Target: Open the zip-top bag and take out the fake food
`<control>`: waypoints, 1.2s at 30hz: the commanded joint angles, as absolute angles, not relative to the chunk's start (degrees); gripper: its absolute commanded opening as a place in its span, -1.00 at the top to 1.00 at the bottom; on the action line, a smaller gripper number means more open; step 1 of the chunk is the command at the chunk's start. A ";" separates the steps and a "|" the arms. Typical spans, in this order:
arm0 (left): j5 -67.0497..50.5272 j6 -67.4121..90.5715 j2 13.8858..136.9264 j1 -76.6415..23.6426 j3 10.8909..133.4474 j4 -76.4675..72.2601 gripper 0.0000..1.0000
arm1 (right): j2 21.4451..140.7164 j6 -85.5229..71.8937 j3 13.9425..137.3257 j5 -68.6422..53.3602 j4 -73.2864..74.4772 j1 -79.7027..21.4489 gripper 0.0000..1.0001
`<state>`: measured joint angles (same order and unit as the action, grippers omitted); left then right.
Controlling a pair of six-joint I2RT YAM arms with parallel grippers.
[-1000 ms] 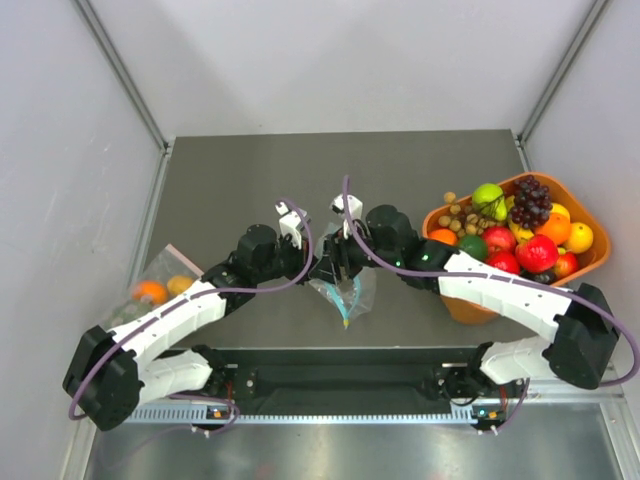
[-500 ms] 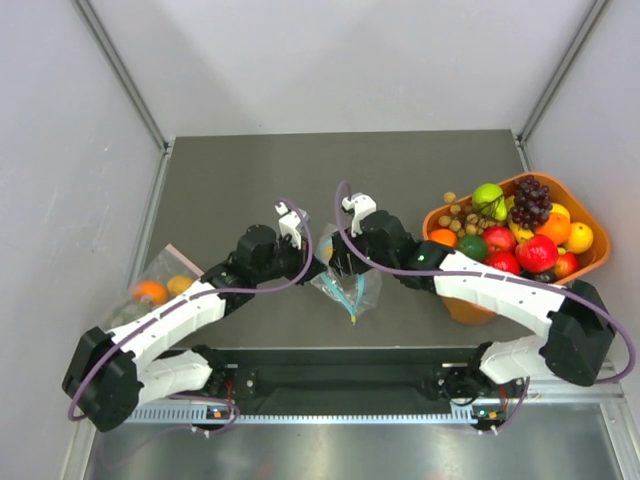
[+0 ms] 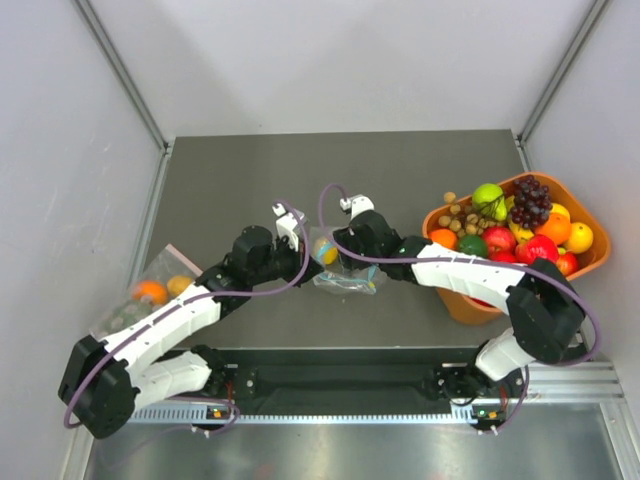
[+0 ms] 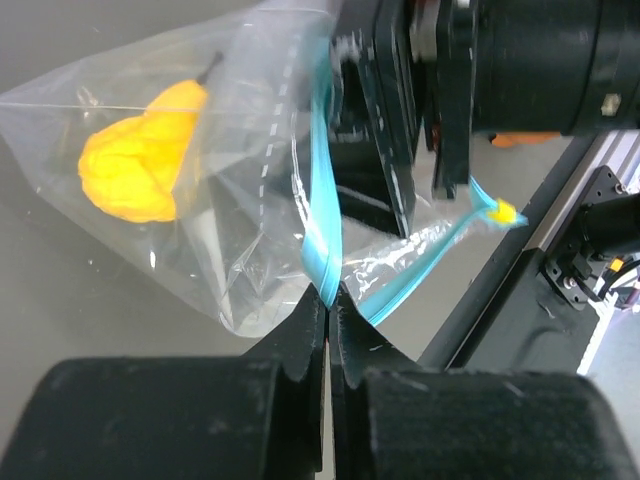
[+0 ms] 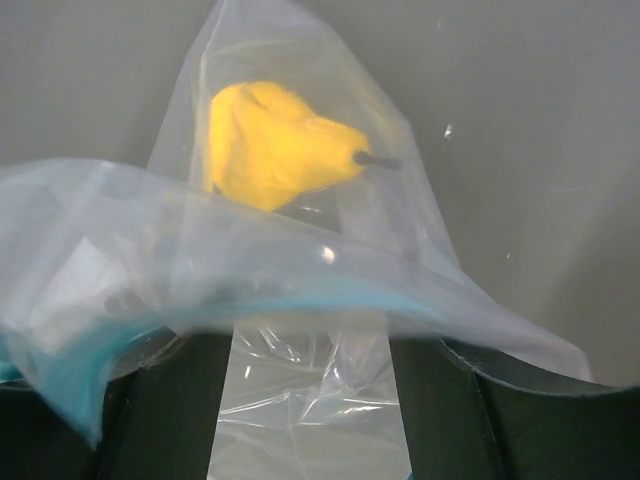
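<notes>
**A:** Where's the zip-top bag [image 3: 346,272]?

**B:** On the table [image 3: 240,180], toward its near edge, between both arms. The fake food [image 4: 143,152], a yellow stemmed fruit, sits inside it, away from the mouth.

**A:** And the pincers?

**B:** The left gripper [image 4: 327,303] is pressed together on the teal zip strip [image 4: 322,215]. The right gripper [image 5: 310,400] is spread, with bag film draped over its fingers.

**A:** Room to move?

**B:** The widest stretch of table lies on the far side. The orange fruit bowl [image 3: 462,308] stands at the right edge, well apart. Another bag [image 3: 150,290] lies at the left edge.
</notes>
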<state>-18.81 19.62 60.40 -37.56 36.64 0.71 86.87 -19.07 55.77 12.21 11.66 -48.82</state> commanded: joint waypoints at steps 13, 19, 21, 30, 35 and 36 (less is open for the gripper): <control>-24.26 17.14 56.34 -37.53 37.18 0.79 1.00 | 93.51 -20.74 61.61 10.37 2.03 -45.09 -0.27; -25.31 16.61 56.78 -37.62 36.92 0.61 1.00 | 95.62 -21.44 62.75 11.07 0.79 -45.00 -0.31; -25.57 16.52 57.21 -37.62 36.83 -0.60 1.00 | 96.06 -22.14 62.75 9.94 0.44 -45.00 -0.32; -30.32 17.23 60.47 -37.62 36.39 -6.94 1.00 | 95.89 -30.40 59.24 1.24 -13.61 -45.09 -0.38; -30.68 17.05 62.23 -37.62 36.65 -8.61 1.00 | 96.68 -31.90 59.06 -1.41 -15.82 -45.17 -0.35; -29.46 17.05 62.23 -37.62 36.56 -9.14 0.93 | 96.94 -31.82 58.98 -1.23 -15.56 -45.18 -0.33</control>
